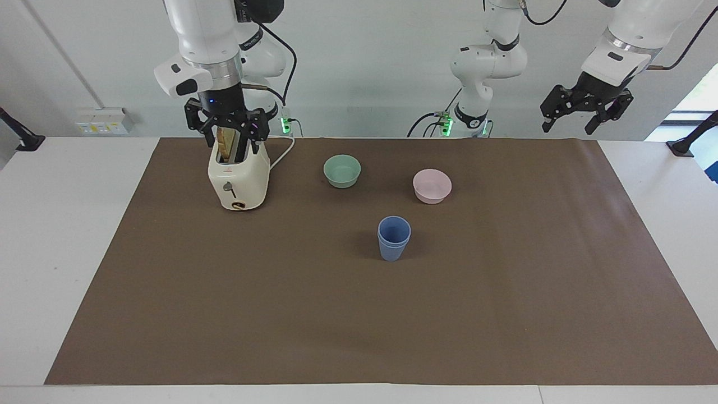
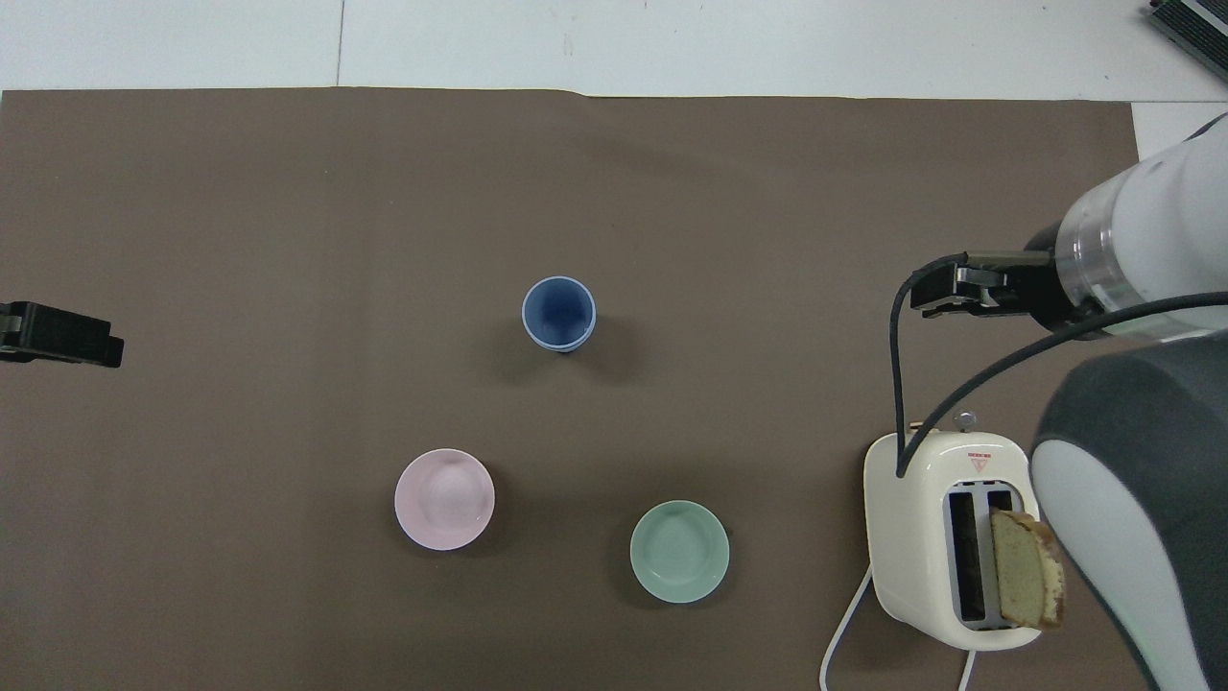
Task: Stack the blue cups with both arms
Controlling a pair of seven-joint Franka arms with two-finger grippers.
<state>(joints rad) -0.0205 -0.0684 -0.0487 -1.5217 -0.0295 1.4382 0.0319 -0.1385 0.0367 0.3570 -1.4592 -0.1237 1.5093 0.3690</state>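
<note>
The two blue cups [image 1: 394, 238] stand nested one inside the other, upright in the middle of the brown mat; in the overhead view the blue cups [image 2: 558, 313] show as one round rim. My right gripper [image 1: 230, 133] hangs open and empty high over the mat near the toaster, well away from the cups; in the overhead view only part of the right gripper [image 2: 959, 291] shows. My left gripper [image 1: 578, 124] waits open and empty, raised at the left arm's end of the table, and only the tip of the left gripper [image 2: 58, 333] shows from overhead.
A cream toaster [image 1: 238, 179] with a slice of bread [image 2: 1027, 581] in one slot stands at the right arm's end. A mint-green bowl [image 1: 342, 170] and a pale pink bowl [image 1: 432, 185] sit nearer to the robots than the cups. The brown mat [image 1: 359, 314] covers the table.
</note>
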